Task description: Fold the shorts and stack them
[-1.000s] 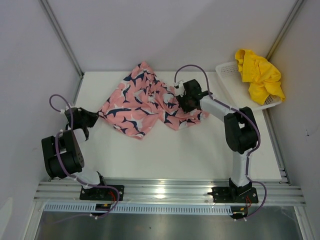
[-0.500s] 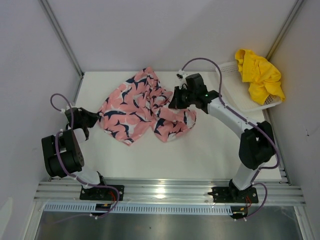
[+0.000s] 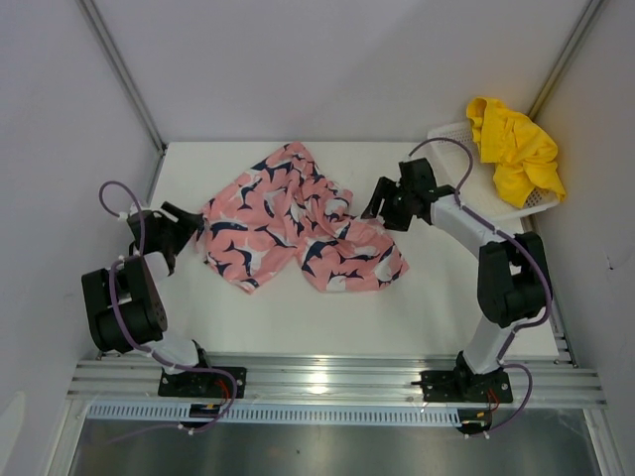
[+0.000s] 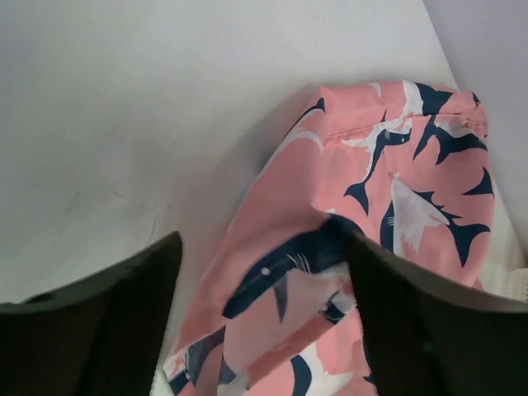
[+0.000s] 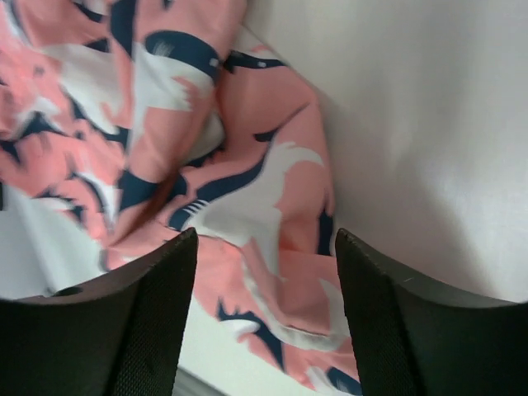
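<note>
The pink shorts (image 3: 298, 230) with a navy-and-white print lie crumpled and partly spread in the middle of the table. My left gripper (image 3: 193, 226) sits at their left edge, open, with a fold of the pink shorts (image 4: 330, 272) lying loose between its fingers (image 4: 124, 322). My right gripper (image 3: 378, 204) hovers just off their back right corner, open, above the pink shorts (image 5: 247, 214). The yellow shorts (image 3: 514, 149) are heaped in the white basket (image 3: 451, 139) at the back right.
The basket juts over the table's back right corner, close to my right forearm. Metal frame posts rise at both back corners. Bare white tabletop (image 3: 417, 317) lies in front of the shorts, toward the arm bases.
My left gripper has opened and let go of the shorts' left corner. My right gripper shut on the fabric, dragged it left, opened and drew back; the shorts' right part lies closer to the front.
</note>
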